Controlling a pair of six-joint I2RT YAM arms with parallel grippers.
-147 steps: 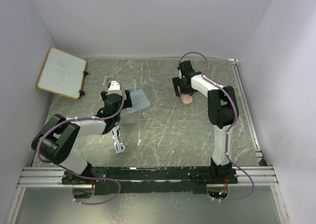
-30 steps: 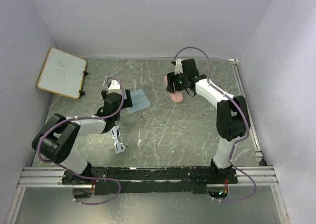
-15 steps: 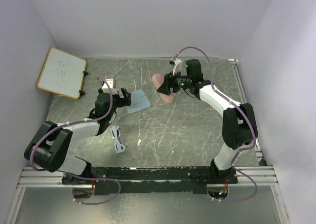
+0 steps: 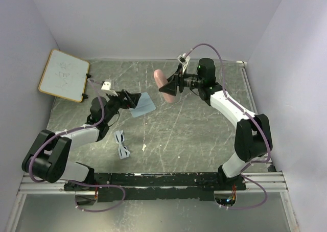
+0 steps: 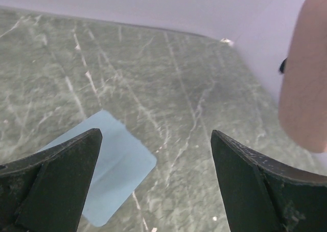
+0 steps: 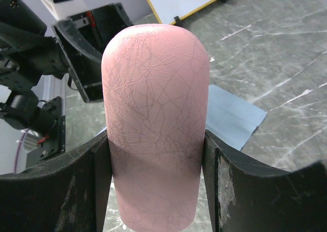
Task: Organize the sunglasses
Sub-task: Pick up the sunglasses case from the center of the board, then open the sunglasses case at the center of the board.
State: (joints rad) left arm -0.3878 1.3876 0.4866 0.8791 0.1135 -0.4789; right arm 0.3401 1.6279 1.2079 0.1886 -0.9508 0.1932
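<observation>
At the far left, a whiteboard (image 4: 64,74) lies by the wall. It has no part in this job.

Next comes the left gripper (image 4: 134,100). Its 2 fingers stand wide apart and hold nothing. It hangs in the air just over the left edge of the blue cloth (image 4: 144,105). It points right, toward the other arm. The cloth lies flat on the table (image 4: 194,135).

The sunglasses (image 4: 121,144) lie on the table beside the left arm. They are nearer to us than the cloth and apart from it. They are small and white, and nothing touches them.

To the right of the cloth, the pink case (image 4: 164,86) is up in the air. The right gripper (image 4: 172,85) is clamped on it, with 1 finger on each long side. The round ends of the case point up and down. I cannot see a lid or an opening on it.

I think this step is about the case, not the glasses yet. The right arm holds the case out so the left arm can help with it. For the next move, the left gripper needs to line up with a free round end. Then it needs to close on it gently while the right one grips firmly. The case has to be opened before the sunglasses can go inside.
</observation>
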